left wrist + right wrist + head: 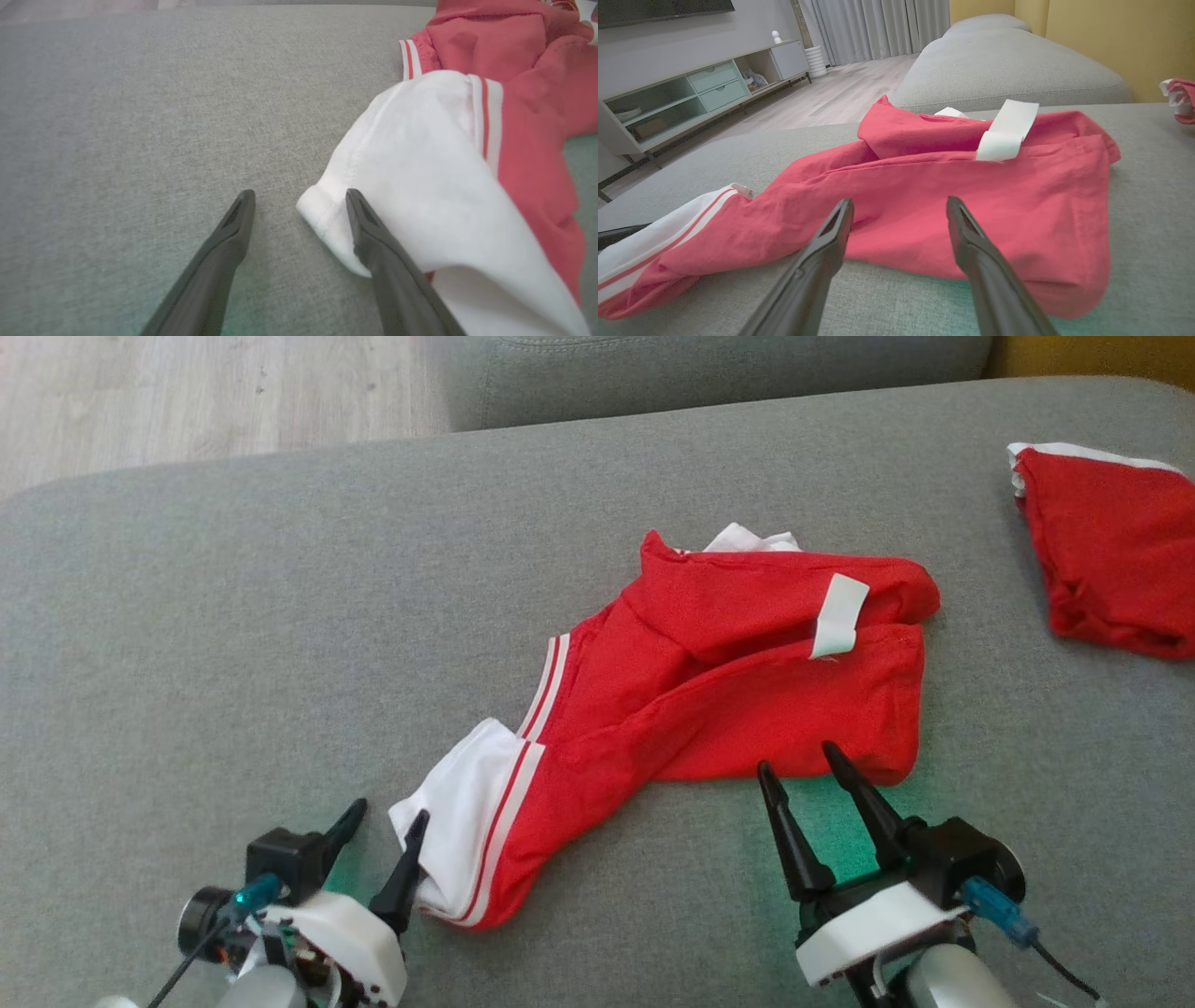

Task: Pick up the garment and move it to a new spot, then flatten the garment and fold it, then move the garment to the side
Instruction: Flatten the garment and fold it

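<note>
The garment (709, 681) is red with white trim and lies crumpled in the middle of the grey sofa seat (280, 644). Its white cuffed end (467, 803) points toward the lower left, and a white strip (837, 614) lies across the top. My left gripper (387, 812) is open at that white end (411, 186), one finger resting against the cloth and nothing held between the jaws. My right gripper (794, 756) is open just in front of the garment's near red edge (924, 219), its fingertips (955, 205) over the fabric and holding nothing.
A second red and white garment (1111, 551) lies at the seat's right edge, also seen as a red bundle (1181, 98). Another grey cushion (709, 373) sits behind, with wooden floor (187, 392) at the far left. A low cabinet (691, 93) stands across the room.
</note>
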Controlling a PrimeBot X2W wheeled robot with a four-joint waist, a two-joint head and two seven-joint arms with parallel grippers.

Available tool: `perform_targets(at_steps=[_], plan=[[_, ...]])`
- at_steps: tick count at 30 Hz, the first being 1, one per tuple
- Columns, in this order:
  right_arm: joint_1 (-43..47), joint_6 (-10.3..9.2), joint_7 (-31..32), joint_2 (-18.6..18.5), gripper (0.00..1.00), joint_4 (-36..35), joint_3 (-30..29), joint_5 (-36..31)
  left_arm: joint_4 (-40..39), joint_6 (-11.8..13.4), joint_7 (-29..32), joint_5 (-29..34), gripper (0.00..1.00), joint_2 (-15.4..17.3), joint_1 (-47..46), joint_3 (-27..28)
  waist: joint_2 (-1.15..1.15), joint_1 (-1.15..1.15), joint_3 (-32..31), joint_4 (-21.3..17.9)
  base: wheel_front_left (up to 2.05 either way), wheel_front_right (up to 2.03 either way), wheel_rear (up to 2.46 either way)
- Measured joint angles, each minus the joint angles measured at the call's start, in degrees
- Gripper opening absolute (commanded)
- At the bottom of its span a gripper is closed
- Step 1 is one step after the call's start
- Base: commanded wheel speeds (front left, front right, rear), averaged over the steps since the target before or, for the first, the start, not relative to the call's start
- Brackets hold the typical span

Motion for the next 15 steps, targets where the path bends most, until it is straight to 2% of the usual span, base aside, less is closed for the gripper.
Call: perform_targets(at_steps=[10, 11, 13, 15], plan=[[0.08, 0.00, 0.00, 0.00, 1.00, 0.00, -0.20, 0.18, 2.18, -0.57, -1.75, -0.12, 1.00, 0.12, -0.78, -3.52, 0.00, 0.00, 0.22, -0.06, 0.00, 0.00, 0.00], [0.08, 0.00, 0.00, 0.00, 1.00, 0.00, -0.20, 0.18, 2.49, -0.57, -1.99, -0.12, 0.72, 0.12, -0.82, -3.71, 0.00, 0.00, 0.20, -0.06, 0.00, 0.00, 0.00], [0.08, 0.00, 0.00, 0.00, 1.00, 0.00, -0.21, 0.18, 3.28, -0.97, -2.34, -0.12, 0.00, 0.09, -1.18, -4.26, 0.00, 0.00, 0.05, -0.01, 0.00, 0.00, 0.00], [0.08, 0.00, 0.00, 0.00, 1.00, 0.01, -0.26, 0.16, 3.54, -1.01, -3.15, 0.08, 0.00, 0.04, -1.45, -4.97, 0.00, 0.00, -0.13, 0.03, 0.00, 0.00, 0.00]])
